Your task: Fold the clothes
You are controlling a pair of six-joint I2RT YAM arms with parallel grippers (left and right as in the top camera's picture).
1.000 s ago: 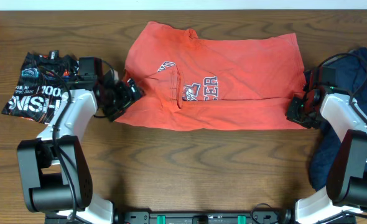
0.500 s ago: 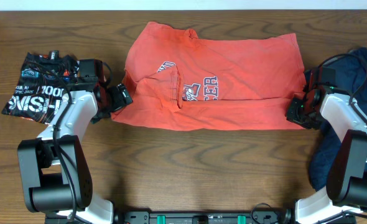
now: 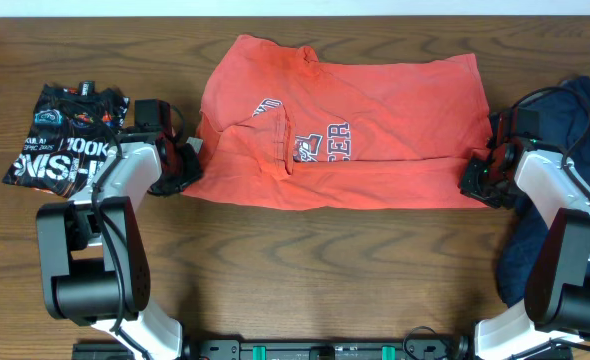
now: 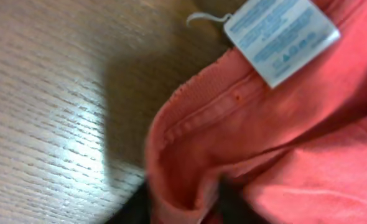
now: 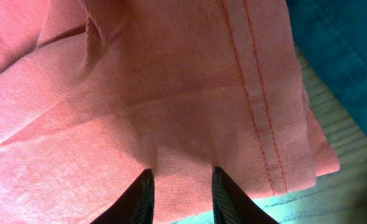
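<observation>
The coral-red T-shirt [image 3: 375, 110] carries white chest lettering, creased by a fold, of which only "ER" reads clearly. The black tee [image 3: 60, 140] shows white fragments like "100K" and "NISH". The shirt's care label [image 4: 282, 37] is too blurred to read.

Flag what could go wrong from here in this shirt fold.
1. The left fingers are closing on only a thin bunch of the red T-shirt near its care label; it may slip out when lifted.
2. The right fingers stand apart over the shirt close beside the navy garment; a sweep might drag that along.
</observation>
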